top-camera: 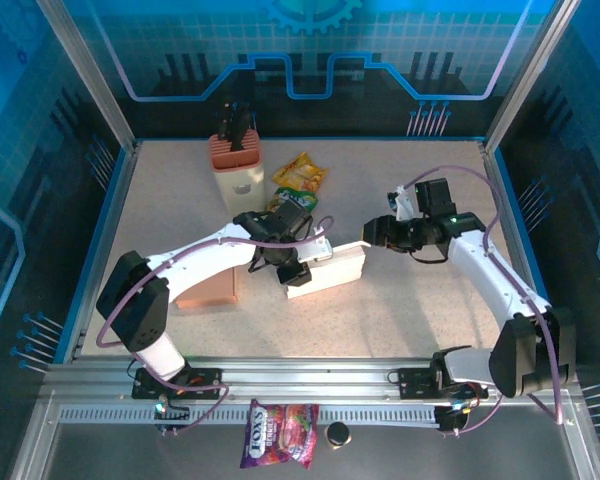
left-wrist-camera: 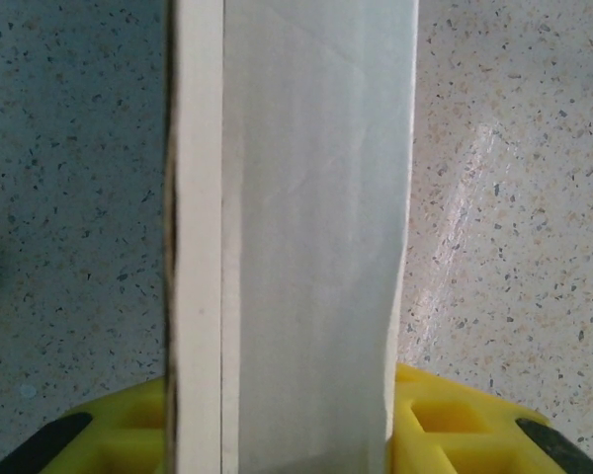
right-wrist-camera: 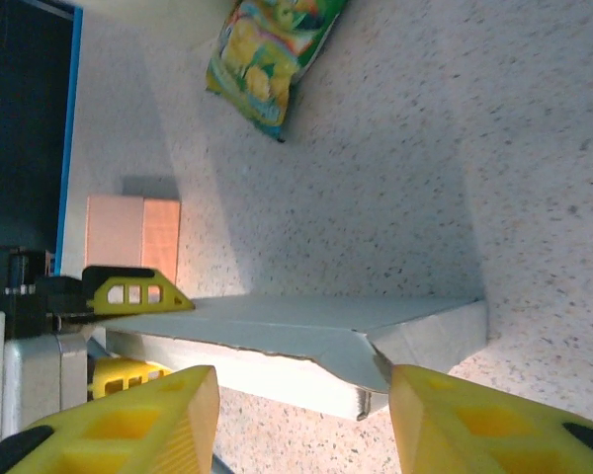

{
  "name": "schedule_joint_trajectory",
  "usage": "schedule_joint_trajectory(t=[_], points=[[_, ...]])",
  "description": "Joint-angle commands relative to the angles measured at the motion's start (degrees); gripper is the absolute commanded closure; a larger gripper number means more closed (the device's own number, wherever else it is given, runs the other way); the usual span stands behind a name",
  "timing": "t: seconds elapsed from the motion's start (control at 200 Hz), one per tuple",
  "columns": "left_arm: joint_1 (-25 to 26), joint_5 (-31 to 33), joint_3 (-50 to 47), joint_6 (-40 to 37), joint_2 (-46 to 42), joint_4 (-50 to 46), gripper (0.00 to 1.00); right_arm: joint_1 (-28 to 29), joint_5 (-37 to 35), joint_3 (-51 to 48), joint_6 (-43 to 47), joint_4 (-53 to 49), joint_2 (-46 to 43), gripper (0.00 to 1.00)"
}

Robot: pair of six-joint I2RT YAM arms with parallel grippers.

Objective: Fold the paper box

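I read this step as tucking the loose end flap (right-wrist-camera: 430,336) at the right end of the paper box (top-camera: 332,268). To do it well I'd let the left gripper (top-camera: 290,266) anchor the box while the right gripper (top-camera: 373,232) works the flap. I'd push along the crease rather than across the panel, and slowly, so the thin card bends at the fold and doesn't buckle or drag out of the other grip. The box lies mid-table, near the orange block (top-camera: 208,285) and on the near side of the snack bag (top-camera: 300,175). In the left wrist view its long panel runs straight up from between the yellow fingers (left-wrist-camera: 455,430), which pinch it from both sides. My left arm stretches low across from the near-left corner, wrist turned down over the box's left half. The right arm arches up and bends back toward the middle, its gripper at the box's right end. There its fingers (right-wrist-camera: 474,425) stand spread, gripping nothing, with the flap just ahead of them.
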State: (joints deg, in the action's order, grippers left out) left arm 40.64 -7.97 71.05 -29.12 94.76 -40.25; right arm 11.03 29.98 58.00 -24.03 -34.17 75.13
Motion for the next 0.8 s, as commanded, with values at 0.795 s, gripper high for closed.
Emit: schedule_joint_trajectory(t=[0.795], points=[[-0.45, -2.93, -0.05, -1.29, -0.11, -2.20, 0.66, 6.15, -10.43, 7.81, 16.24, -10.61, 4.98, 0.68]])
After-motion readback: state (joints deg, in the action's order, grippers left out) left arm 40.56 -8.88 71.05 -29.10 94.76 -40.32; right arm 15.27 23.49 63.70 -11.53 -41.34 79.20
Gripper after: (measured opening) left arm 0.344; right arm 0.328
